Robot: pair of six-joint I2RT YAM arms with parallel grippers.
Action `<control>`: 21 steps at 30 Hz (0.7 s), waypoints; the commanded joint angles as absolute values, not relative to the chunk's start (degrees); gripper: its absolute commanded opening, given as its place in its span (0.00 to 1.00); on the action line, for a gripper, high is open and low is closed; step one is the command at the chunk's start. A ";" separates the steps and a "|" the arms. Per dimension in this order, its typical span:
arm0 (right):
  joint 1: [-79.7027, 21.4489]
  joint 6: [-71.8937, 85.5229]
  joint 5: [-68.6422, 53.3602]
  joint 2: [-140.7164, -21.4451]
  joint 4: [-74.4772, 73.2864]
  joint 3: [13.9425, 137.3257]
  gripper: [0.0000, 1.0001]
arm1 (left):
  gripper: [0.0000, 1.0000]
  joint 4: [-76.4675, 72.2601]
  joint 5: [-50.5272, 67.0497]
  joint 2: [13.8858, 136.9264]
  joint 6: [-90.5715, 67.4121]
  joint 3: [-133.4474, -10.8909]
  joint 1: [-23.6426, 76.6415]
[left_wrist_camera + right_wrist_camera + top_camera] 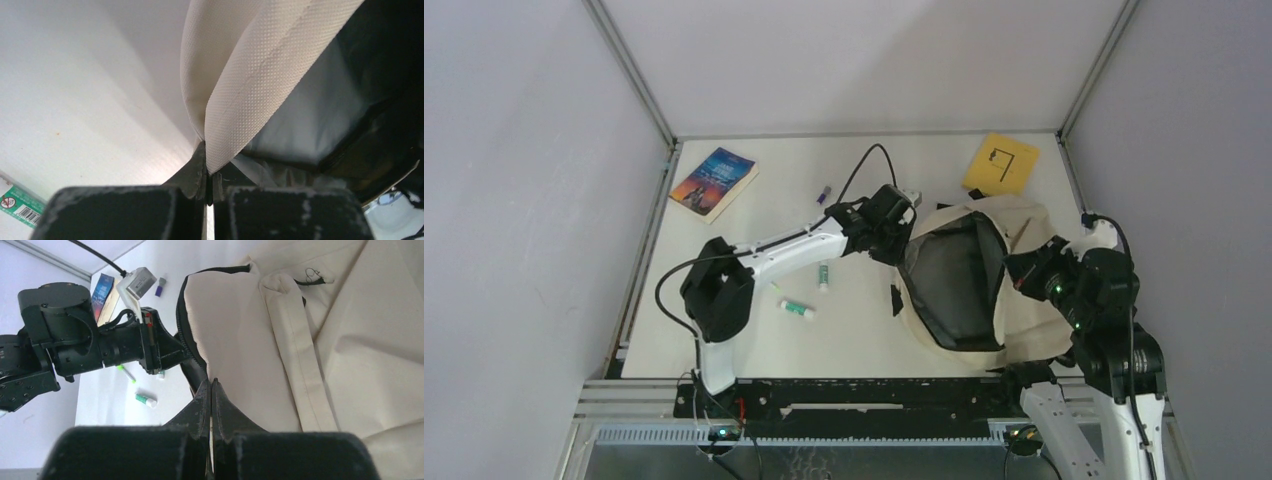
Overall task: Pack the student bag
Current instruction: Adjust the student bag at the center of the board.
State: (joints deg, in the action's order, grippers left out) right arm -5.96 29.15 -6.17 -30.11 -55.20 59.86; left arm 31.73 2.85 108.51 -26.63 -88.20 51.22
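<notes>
1. Noted a flat white table (854, 340).
2. Found a blue paperback book (713, 183) at far left and a yellow square booklet (1001, 163) at far right.
3. Saw a small purple item (823, 195), a green-and-white glue stick (797, 309) and a smaller green-and-white tube (823, 275) mid-table.
4. Found a soft beige canvas backpack (1027, 318) on the right.

Top view, clock read from the student bag (1034, 230).
- Mouth gapes wide, dark lining up: clear way in from above.
- Rim taken at 10 o'clock by the left gripper (904, 248), clamped on the edge, and at 3 o'clock by the right gripper (1016, 270), jaws pressed together at the fabric.
- Left forearm (794, 248) bars the 9 o'clock approach.
- Near it lie a glue stick (797, 309) and a small tube (824, 275).
- Bare table (854, 340) at 7 o'clock.
- Yellow booklet (1001, 163) sits just beside the bag at 12.
- Book (714, 183) lies well apart, 10 o'clock.
</notes>
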 commanded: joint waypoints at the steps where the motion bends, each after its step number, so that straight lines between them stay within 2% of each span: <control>1: -5.71 27.90 -11.03 -33.24 -55.05 59.45 0.00 | 0.00 34.50 6.49 108.24 -20.32 -87.22 50.72; 4: -7.94 30.91 -14.54 -34.18 -50.39 53.42 0.00 | 0.00 34.56 5.20 107.37 -20.26 -84.65 50.46; 5: -9.42 32.31 -14.97 -33.89 -47.89 50.47 0.00 | 0.08 34.47 4.84 107.15 -20.79 -83.96 50.14; 7: -13.05 34.42 -17.68 -34.03 -41.29 44.05 0.00 | 0.52 34.30 6.83 106.36 -21.40 -82.98 49.19; 8: -15.10 34.95 -18.38 -34.79 -38.01 40.87 0.10 | 0.72 33.71 7.83 105.47 -21.59 -82.43 48.87; 9: -17.00 35.35 -18.01 -36.13 -35.75 38.41 0.29 | 0.83 33.40 6.65 104.08 -22.09 -81.79 48.57; 10: -18.59 35.32 -17.36 -37.77 -34.36 36.74 0.52 | 0.87 33.29 5.74 102.51 -22.48 -81.14 48.21; 11: -19.80 34.95 -16.54 -39.81 -33.95 36.18 0.68 | 0.88 33.30 4.87 100.18 -22.66 -80.63 47.69; 13: -20.79 33.73 -15.03 -42.36 -34.35 37.13 0.81 | 0.88 33.46 3.19 95.83 -23.54 -79.09 45.91; 17: -17.39 30.45 -9.19 -41.63 -34.62 41.97 0.93 | 0.88 32.30 1.87 86.32 -25.85 -74.35 40.26; 19: -10.86 29.64 -8.37 -41.67 -32.47 43.97 0.94 | 0.90 30.00 2.75 81.86 -27.50 -71.31 37.34; 20: -7.72 29.97 -7.82 -42.18 -31.00 44.37 0.94 | 0.96 28.73 3.47 79.90 -28.34 -69.82 36.15; 21: -4.13 30.74 -7.32 -43.41 -29.68 44.77 0.93 | 0.98 27.49 3.97 78.32 -29.00 -68.53 35.42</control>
